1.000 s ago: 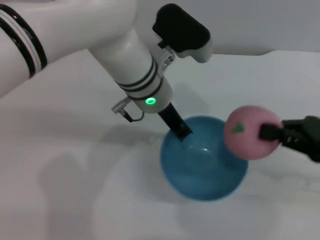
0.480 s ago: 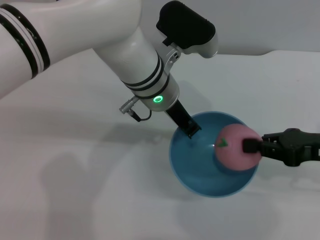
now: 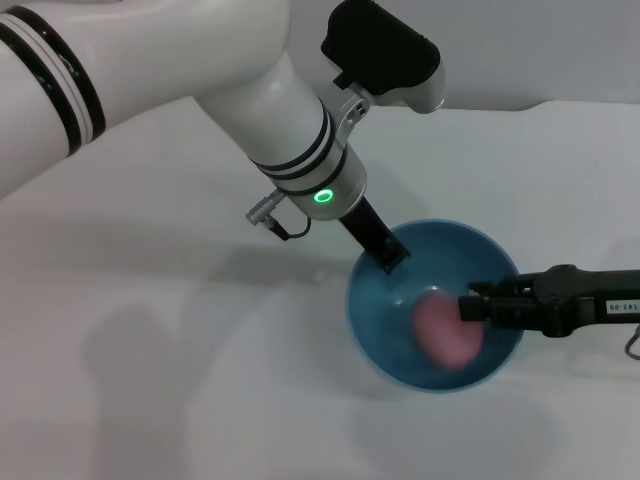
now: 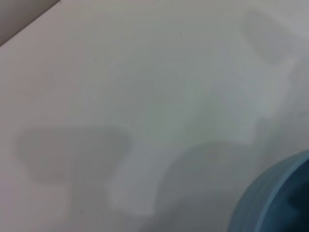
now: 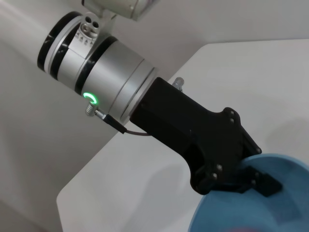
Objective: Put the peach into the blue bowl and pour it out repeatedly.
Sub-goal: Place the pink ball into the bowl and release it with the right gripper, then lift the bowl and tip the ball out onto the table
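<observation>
The blue bowl sits on the white table, right of centre in the head view. My left gripper is shut on its far-left rim; the right wrist view shows it clamped on the bowl's edge. The peach is a blurred pink shape inside the bowl, just below my right gripper. The right gripper reaches in from the right over the bowl's rim, open, no longer holding the fruit. The left wrist view shows only a piece of the bowl and table.
The white table spreads to the left and front of the bowl. Its far edge runs along the back right. My left arm crosses above the table's back left.
The right gripper carried the peach down over the bowl and let it go; the peach now drops inside. The left gripper and bowl shifted slightly right.
</observation>
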Robot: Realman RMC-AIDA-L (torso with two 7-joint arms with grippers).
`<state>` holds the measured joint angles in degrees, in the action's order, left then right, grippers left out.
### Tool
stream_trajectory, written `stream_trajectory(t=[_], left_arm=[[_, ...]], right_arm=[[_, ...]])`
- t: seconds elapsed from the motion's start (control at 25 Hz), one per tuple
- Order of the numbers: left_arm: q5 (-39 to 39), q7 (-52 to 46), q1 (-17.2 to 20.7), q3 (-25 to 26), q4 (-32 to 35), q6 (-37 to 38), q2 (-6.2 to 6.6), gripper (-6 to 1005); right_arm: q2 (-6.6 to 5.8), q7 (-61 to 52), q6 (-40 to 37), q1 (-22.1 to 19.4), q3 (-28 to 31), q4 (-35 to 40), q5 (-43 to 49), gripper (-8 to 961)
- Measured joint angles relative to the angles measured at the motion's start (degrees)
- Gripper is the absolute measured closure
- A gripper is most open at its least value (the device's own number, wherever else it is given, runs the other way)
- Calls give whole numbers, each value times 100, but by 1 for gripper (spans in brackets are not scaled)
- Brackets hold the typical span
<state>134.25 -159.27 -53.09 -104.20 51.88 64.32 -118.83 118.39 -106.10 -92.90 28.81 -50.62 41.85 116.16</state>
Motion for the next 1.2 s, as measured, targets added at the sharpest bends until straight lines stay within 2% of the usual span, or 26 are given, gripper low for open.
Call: stream_trajectory(t=[0.32,0.48,0.6,0.8,1.04,1.2], left_arm=[[-5,2,34,-21,-4,-31,0,1000],[-12,5,113,-25,-4,-501,0,1001],[-150,10,259,-138,-12,-1161,3,1001],[-466,18,568,-418,-27,-2352,12,1000],[-600,106,982,-916,-30,-4126,18,1000],[-608,99,1285,-1567,-67,-5694,9,1000]], right_arm=[[-5,-114,-5,-8,241,82,-51,577],[-17,-387,-16,-114,1187,114,-153,576],[-51,-556,-40,-346,1889,72,-334,576],[-102,-1103,59,-806,2455,93,-194,575],[-114,-1184,70,-928,3296,136,691,575],[-128,-1226,71,-967,3518,157,895,574]])
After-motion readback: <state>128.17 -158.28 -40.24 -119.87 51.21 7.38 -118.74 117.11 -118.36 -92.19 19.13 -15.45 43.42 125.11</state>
